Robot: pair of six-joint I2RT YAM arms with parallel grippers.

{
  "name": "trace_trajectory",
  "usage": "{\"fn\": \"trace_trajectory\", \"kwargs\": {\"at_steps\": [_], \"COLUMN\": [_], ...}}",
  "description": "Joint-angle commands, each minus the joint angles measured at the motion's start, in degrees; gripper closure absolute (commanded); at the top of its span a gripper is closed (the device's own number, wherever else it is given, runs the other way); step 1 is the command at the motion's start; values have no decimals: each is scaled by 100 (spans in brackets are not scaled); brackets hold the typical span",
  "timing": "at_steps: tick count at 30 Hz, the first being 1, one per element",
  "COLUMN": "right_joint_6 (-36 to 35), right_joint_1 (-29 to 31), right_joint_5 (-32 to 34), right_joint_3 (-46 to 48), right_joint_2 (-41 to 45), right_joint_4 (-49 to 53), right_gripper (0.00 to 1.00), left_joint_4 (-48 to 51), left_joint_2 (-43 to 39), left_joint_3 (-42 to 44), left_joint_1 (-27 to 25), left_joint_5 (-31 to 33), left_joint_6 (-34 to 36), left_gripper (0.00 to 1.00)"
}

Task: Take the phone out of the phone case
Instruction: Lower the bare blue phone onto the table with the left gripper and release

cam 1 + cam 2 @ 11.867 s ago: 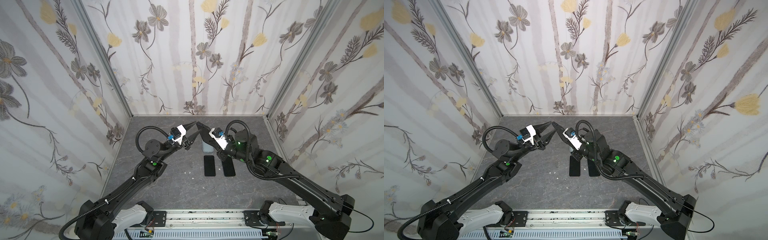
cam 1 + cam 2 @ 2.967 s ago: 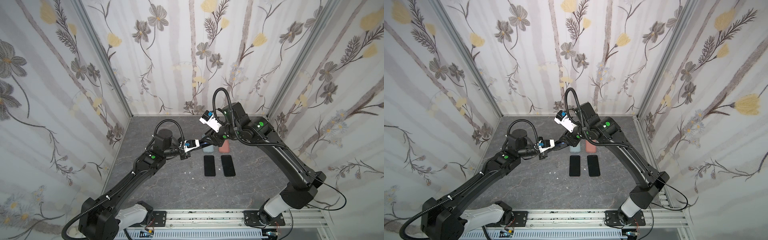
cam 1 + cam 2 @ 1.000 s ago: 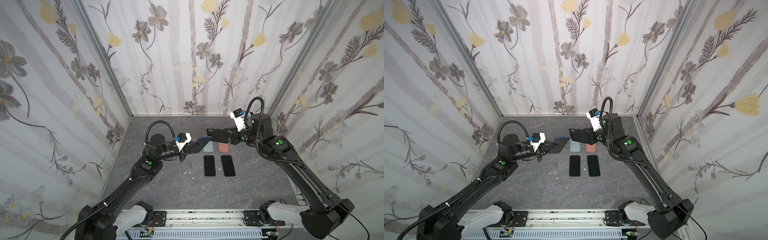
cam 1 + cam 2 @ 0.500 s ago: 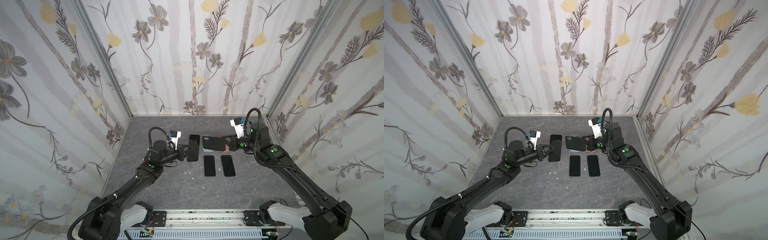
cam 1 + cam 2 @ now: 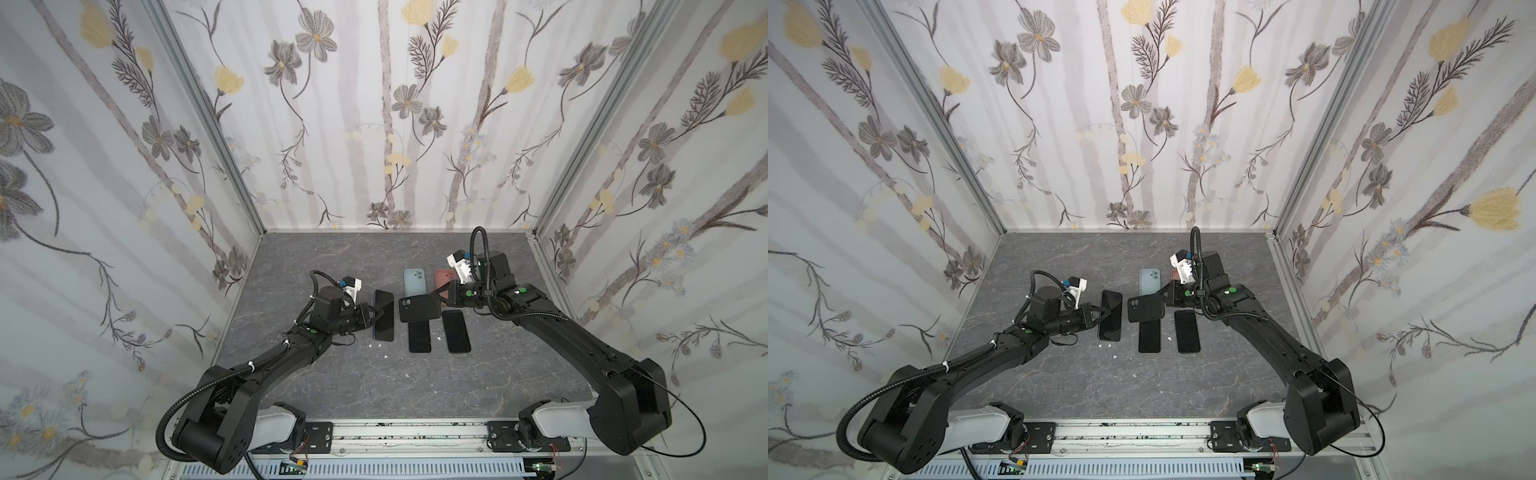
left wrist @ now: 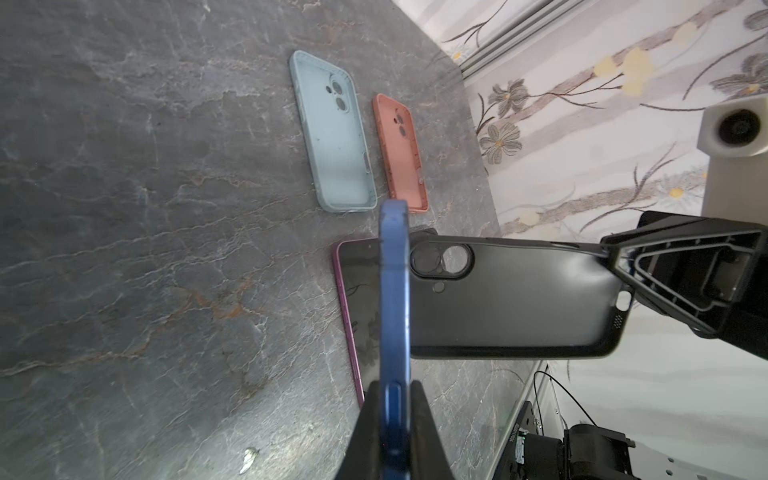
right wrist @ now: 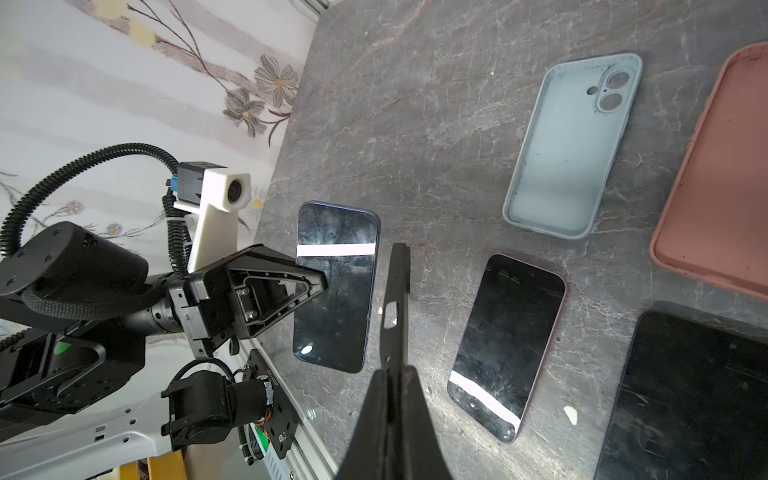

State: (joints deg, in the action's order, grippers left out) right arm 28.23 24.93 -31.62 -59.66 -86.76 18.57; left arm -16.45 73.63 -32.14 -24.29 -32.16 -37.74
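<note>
Left of centre in a top view: slim blue-edged phone with dark glass screen (image 5: 385,328), bare of any case, clamped by one long edge in the left gripper (image 5: 375,312), low over the grey marbled table (image 5: 332,374); touching it or not, cannot tell. Just right of that: empty black plastic phone case (image 5: 417,308), pinched tight at its right end by the right gripper (image 5: 436,296), overlapping the upper end of a dark phone lying flat (image 5: 419,338). Seemingly past the separating step; next, probably: lower the phone flat beside the lying ones, park the black case near the pale blue case (image 5: 413,283) and salmon case (image 5: 441,276), then release. No brand, label or writing legible anywhere.
</note>
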Motion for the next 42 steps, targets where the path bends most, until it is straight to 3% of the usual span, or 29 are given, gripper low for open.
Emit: {"fn": "trace_trajectory", "kwargs": {"at_steps": [1, 4, 21, 42], "right_joint_6": [141, 94, 747, 780], "right_joint_1": [-10, -38, 71, 316], "right_joint_5": [126, 444, 353, 472], "right_joint_3": [-29, -93, 9, -290], "right_joint_2": [-78, -149, -793, -1322], "right_joint_4": [38, 172, -105, -119], "right_gripper": [100, 100, 100, 100], "left_joint_4": [-90, -69, -52, -78], "left_joint_2": [156, 369, 1690, 2162], "left_joint_3": [-130, -212, -787, -557], "left_joint_1": [51, 109, 197, 127], "left_joint_5": [61, 13, -280, -247], "left_joint_6": [-12, 76, -25, -163], "left_gripper": [100, 100, 100, 100]}}
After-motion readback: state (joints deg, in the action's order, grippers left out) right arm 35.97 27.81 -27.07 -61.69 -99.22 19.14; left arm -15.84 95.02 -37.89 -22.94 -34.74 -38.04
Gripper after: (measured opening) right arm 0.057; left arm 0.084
